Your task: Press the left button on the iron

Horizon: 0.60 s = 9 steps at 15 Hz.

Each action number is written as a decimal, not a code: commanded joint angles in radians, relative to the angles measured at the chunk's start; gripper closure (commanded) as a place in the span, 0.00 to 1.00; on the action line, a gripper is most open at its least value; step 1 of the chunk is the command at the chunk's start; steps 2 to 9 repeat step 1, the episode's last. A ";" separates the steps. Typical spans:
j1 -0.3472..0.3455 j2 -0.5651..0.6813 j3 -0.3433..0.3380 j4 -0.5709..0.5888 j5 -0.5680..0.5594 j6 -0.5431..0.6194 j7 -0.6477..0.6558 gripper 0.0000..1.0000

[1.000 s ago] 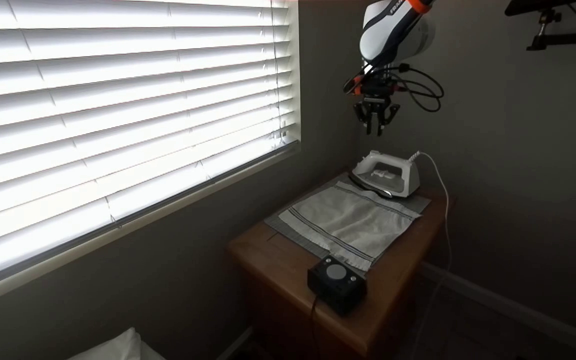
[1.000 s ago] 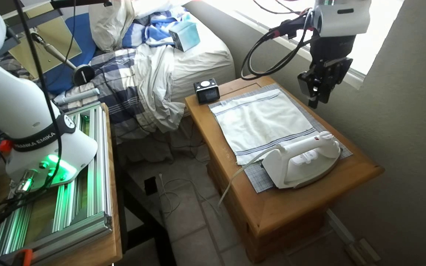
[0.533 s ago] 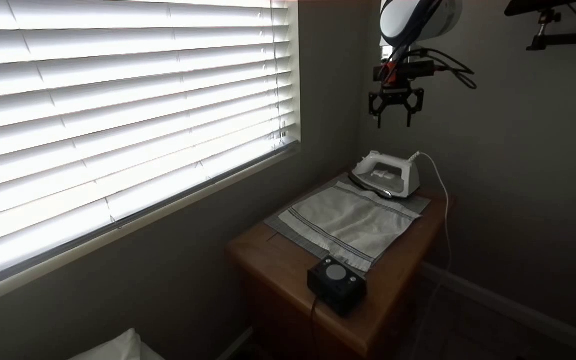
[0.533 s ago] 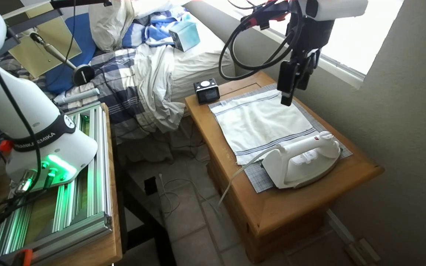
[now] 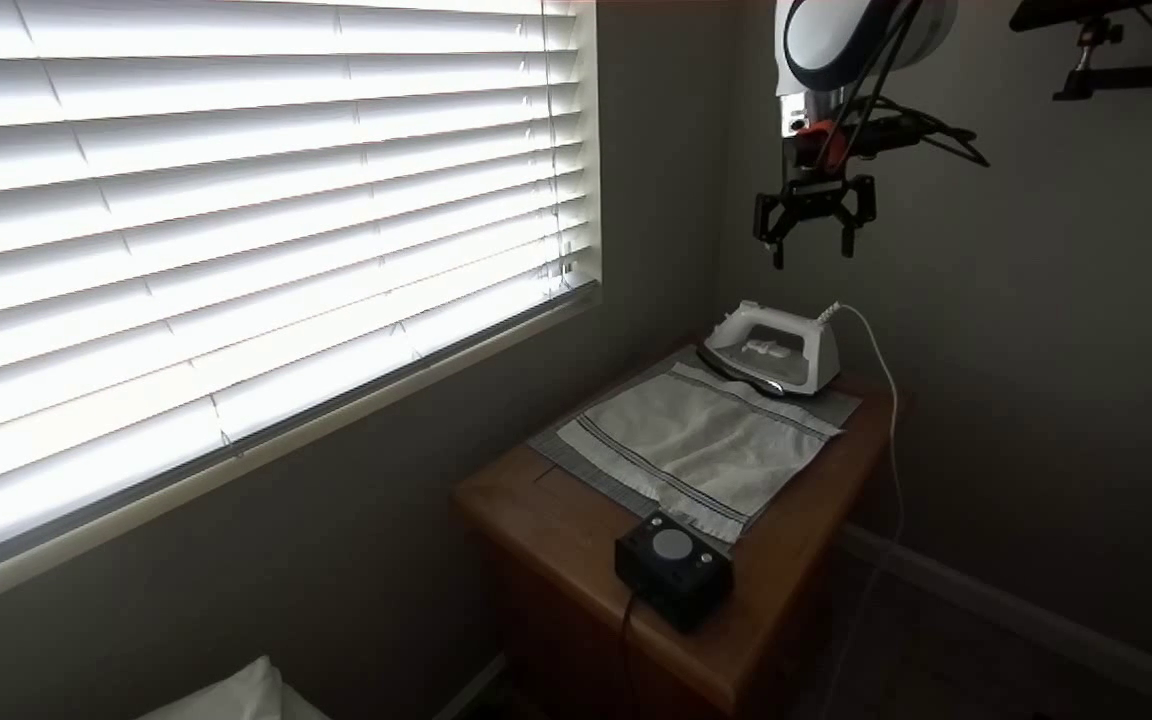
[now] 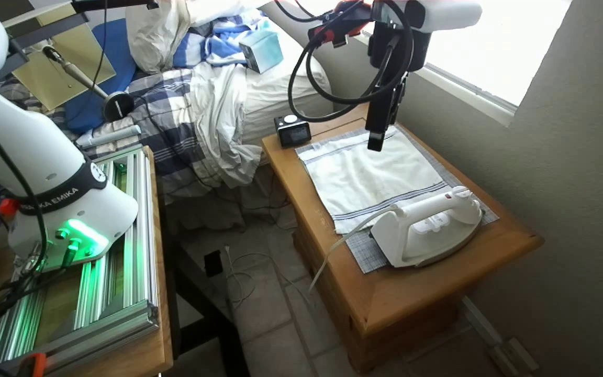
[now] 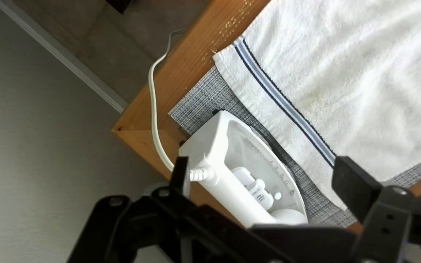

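The white iron (image 6: 388,238) rests flat on a grey mat at one end of the wooden table, seen in all views. Small raised buttons (image 6: 461,192) sit at the front top of its arched handle (image 7: 232,195); they are too small to tell apart. In the wrist view the gripper's own body covers that front end. My gripper (image 5: 813,256) hangs well above the iron, fingers spread wide with nothing held. In an exterior view the gripper (image 6: 376,142) appears edge-on. Seen from the wrist, the iron's handle and cord end lie below the gap between the fingers.
A white striped towel (image 6: 369,167) lies on the grey mat (image 7: 210,95) beside the iron. The iron's cord (image 7: 153,98) drops over the table edge. A black box-shaped gadget (image 5: 674,575) stands at the table's opposite end. Walls and a window (image 5: 266,220) border the table.
The fingers have gone from close together to wide apart. My gripper has turned and swung sideways, rightward in one exterior picture and leftward in another. Iron, towel and gadget stay put.
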 commanded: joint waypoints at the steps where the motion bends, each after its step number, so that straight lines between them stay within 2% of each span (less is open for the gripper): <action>1: -0.006 -0.001 0.006 0.001 -0.003 -0.003 -0.001 0.00; 9: -0.006 -0.001 0.006 0.001 -0.003 -0.003 -0.001 0.00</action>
